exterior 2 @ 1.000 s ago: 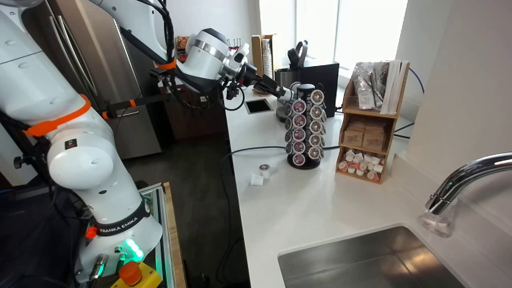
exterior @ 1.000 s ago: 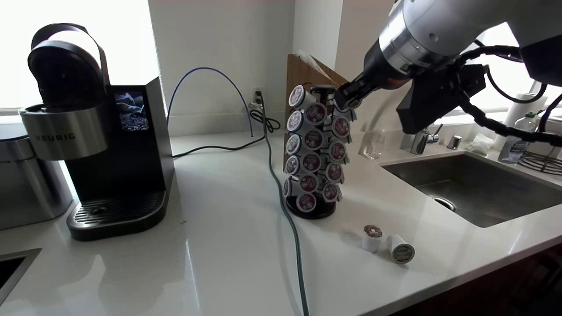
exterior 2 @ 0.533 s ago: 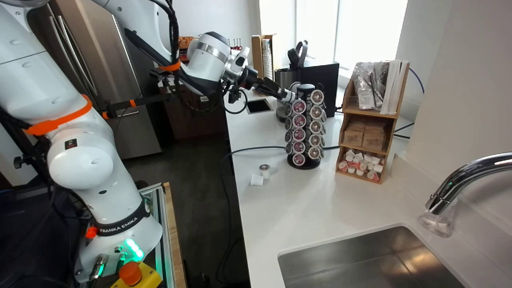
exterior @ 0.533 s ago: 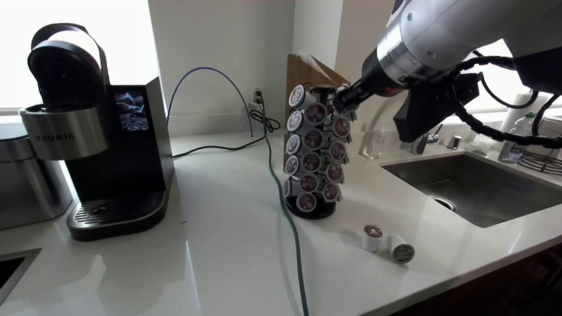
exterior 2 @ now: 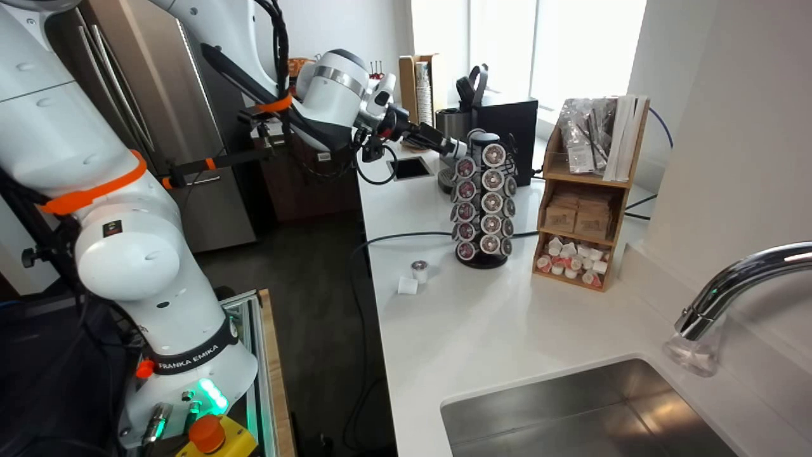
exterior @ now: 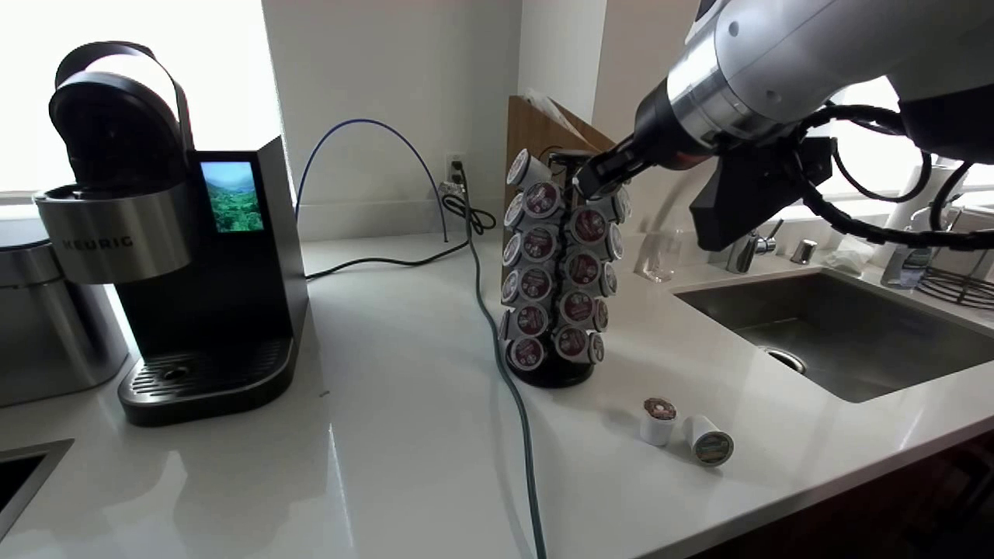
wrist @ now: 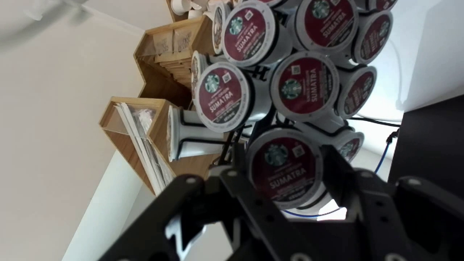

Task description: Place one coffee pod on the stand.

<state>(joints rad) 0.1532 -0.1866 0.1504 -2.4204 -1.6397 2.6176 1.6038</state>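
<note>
The pincer (wrist: 285, 157) pinches the coffee pod (wrist: 285, 170) between its jaws near the stand (exterior: 558, 276).

Lettering is showing in every view.
KEURIG is running across the coffee machine (exterior: 225, 291); FRANKA EMIKA is curving along a black band (exterior 2: 190, 360) on the robot arm (exterior 2: 130, 251). SUMATRA and the Starbucks siren are appearing on the coffee pod (wrist: 286, 167) and on nearby pods (wrist: 304, 87); print on the paper packets (wrist: 182, 40) is blurring past reading.

The white coffee pod (wrist: 286, 170) is held, its dark red lid facing outward; in an exterior view it is just left of the top of the dark, upright, loaded stand (exterior 2: 487, 261).
</note>
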